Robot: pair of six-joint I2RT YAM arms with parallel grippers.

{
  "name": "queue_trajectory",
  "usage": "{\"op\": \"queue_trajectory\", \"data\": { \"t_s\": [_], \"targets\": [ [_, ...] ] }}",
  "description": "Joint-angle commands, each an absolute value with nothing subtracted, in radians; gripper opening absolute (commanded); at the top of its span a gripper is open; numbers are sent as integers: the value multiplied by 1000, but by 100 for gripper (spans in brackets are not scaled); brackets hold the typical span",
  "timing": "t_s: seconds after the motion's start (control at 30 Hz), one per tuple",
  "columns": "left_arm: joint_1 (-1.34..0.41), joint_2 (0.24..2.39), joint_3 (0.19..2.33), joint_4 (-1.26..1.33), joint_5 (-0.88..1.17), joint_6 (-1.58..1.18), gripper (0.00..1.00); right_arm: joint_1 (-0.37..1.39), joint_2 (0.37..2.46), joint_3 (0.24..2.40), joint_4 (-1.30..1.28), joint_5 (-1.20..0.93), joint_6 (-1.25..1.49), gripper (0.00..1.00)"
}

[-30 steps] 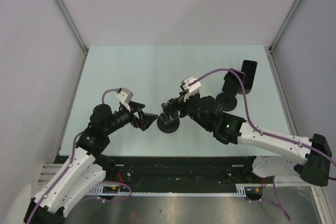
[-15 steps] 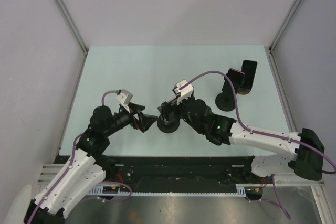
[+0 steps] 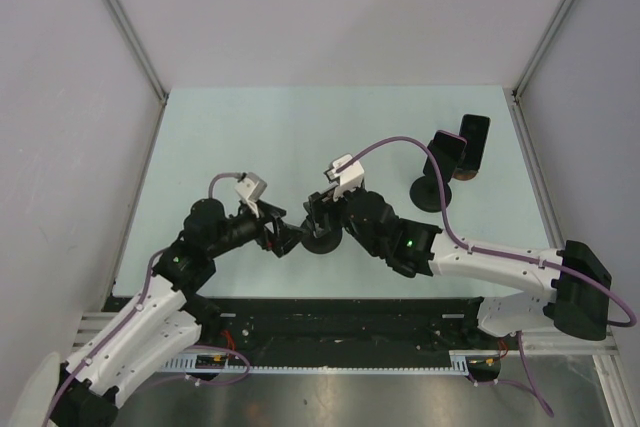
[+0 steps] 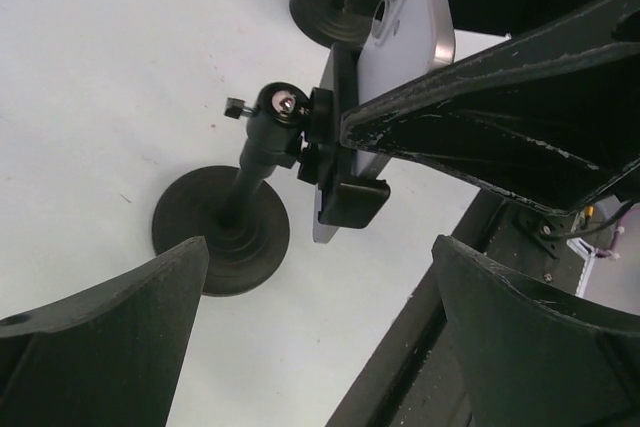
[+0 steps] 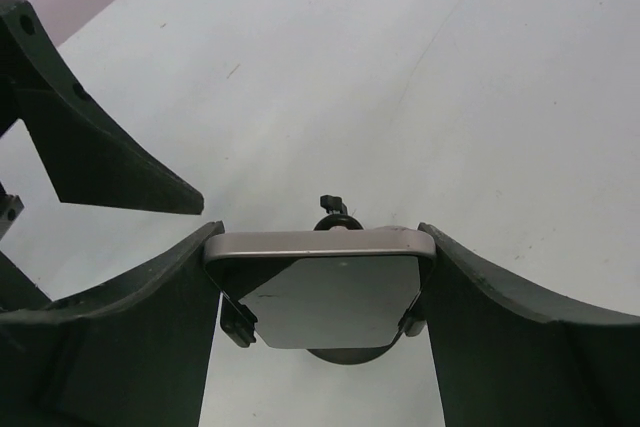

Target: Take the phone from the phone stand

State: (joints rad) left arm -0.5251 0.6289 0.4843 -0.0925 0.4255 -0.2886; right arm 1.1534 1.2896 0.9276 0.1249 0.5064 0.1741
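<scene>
The phone (image 5: 320,292), silver-edged with a grey screen, sits clamped in the black phone stand (image 4: 222,230), whose round base rests on the table. My right gripper (image 5: 320,247) comes down over the phone's top, and its two fingers press against the phone's left and right edges. In the left wrist view the phone (image 4: 405,17) shows its camera back, leaning on the stand's ball joint. My left gripper (image 4: 320,247) is open just left of the stand base (image 3: 322,240), touching nothing.
A second black stand (image 3: 432,192) stands at the back right, with a dark phone (image 3: 473,145) beside its cradle. The table's near edge and a black rail (image 3: 340,312) lie just in front of the left gripper.
The right gripper has come down over the stand and closed its fingers onto the phone's sides. The left arm has shifted slightly right towards the stand base, still open.
</scene>
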Motion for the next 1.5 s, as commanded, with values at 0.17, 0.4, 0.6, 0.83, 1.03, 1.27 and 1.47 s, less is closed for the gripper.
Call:
{"op": "queue_trajectory", "data": {
  "t_s": [0.17,0.4,0.6,0.83,1.03,1.27,1.47],
  "targets": [
    [-623,703,537,-64,348,-226,100,1160,1249,968,143,525,193,0],
    [-683,775,561,-41,264,-207,93,1160,1239,968,133,509,189,0],
    [-715,790,535,58,207,-224,82,1160,1236,968,130,488,186,0],
    [-716,810,517,121,216,-247,54,1158,1232,968,124,485,181,0],
    [-716,810,515,126,239,-245,36,1154,1232,968,118,479,186,0],
    [-716,755,483,106,226,-250,0,1115,1206,968,101,411,166,0],
    [-715,690,460,72,186,-264,0,1066,1174,968,74,298,152,0]
  ]
}}
